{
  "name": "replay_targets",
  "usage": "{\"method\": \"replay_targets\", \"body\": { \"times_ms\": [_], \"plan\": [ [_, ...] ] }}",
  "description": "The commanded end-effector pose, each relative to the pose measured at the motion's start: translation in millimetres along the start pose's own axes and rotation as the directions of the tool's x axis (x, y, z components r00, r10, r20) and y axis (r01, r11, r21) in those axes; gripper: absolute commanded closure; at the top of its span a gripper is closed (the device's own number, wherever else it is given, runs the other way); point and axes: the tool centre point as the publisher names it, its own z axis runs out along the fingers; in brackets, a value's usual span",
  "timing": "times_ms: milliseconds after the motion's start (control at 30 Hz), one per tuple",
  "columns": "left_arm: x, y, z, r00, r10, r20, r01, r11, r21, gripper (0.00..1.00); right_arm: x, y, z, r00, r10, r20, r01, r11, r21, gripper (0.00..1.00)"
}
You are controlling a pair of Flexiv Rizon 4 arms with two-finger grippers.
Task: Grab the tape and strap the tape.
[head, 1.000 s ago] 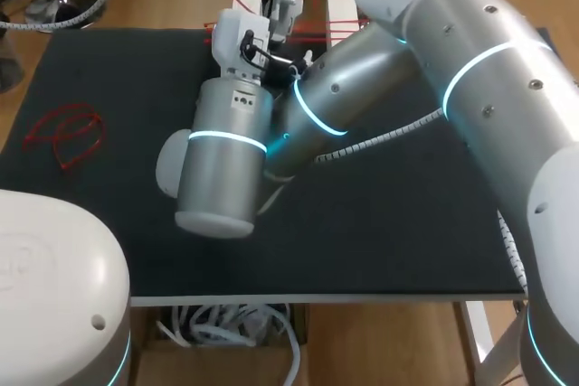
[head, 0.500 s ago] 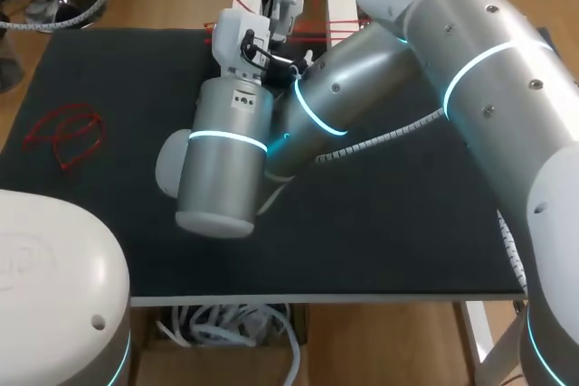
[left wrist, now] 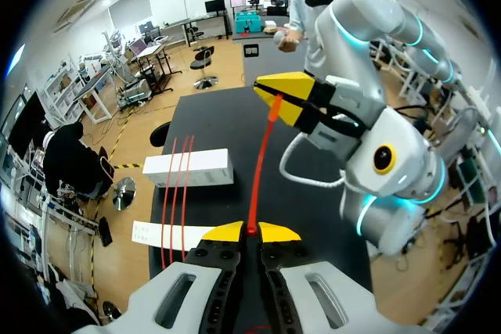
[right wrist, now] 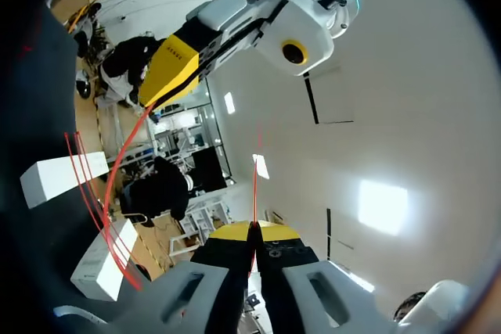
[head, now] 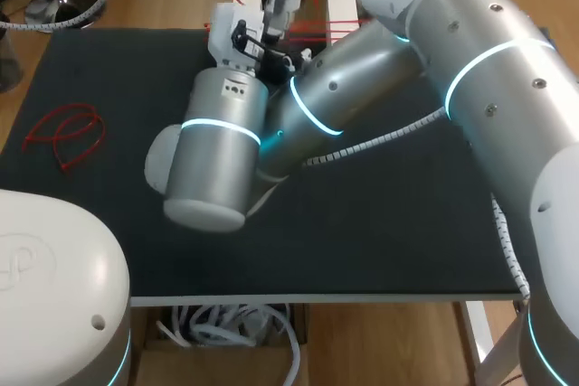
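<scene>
- red tape (left wrist: 262, 162) hangs as one thin strip in the air between both grippers, near the far edge of the black table (head: 380, 223).
- left gripper (left wrist: 252, 232): yellow tips pressed together, pinching one end of the strip.
- right gripper (right wrist: 251, 230): tips closed on the other end, same pinch.
- two white blocks (left wrist: 188, 168) lie below, with red strands (left wrist: 174, 193) laid across both. a red loop (head: 63, 133) lies well apart on the table's left.
- step, judged: strapping this strip across the blocks beside the others.
- to do it well: even tension, both arms moving together, strip lowered parallel to the laid strands, neither pinch loosened before it rests on both blocks.
</scene>
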Motion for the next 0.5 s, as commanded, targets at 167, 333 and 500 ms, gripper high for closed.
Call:
{"method": "replay_targets", "body": {
  "times_ms": [167,333,500],
  "plan": [
    [-1.0,-0.3,-0.7,1.0,-0.001,-0.004,0.001,1.0,-0.003,1.0,-20.5,0.3,9.0,0.998,-0.052,-0.027,0.052,0.998,-0.025,1.0],
    [-1.0,-0.3,-0.7,1.0,-0.001,-0.004,0.001,1.0,-0.003,1.0,-18.4,-4.0,10.7,0.991,-0.107,-0.083,0.105,0.994,-0.029,1.0],
    [-1.0,-0.3,-0.7,1.0,-0.001,-0.004,0.001,1.0,-0.003,1.0,-13.9,-4.4,7.6,0.976,-0.167,-0.141,0.164,0.986,-0.037,1.0]
  ]
}}
